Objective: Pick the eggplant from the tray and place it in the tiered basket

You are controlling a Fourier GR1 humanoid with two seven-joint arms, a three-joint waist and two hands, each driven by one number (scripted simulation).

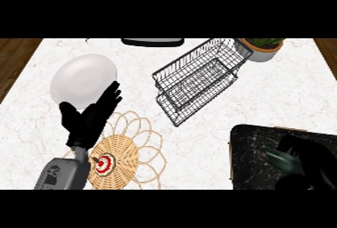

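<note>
Lowest in the frame at the right, the right hand (309, 162) sits over the dark tray (253, 151), and its black fingers seem curled around a dark, glossy shape with a greenish end that I take to be the eggplant (277, 159); the two are so close in colour that I cannot tell how much of it the fingers enclose, nor whether it has left the tray floor. Outward from that hand, up and to the left across bare marble desk (289, 93), stands the wire tiered basket (197, 80), tilted in view with its open shelves facing up, well apart from the tray. A potted plant (262, 48) stands just beyond the basket's upper right corner. At the left of the frame the left hand (89, 118) rests open, fingers up, holding nothing, between a white plate (82, 80) above it and a woven placemat (121, 156) below, on which lies a small red and white round object (103, 164). My worry is the carry: if only one end is caught, the eggplant could swivel or slip during the lift. The basket's thin wire rim also invites a snag or a knock, and a low path could clip the tray's raised edge.
</note>
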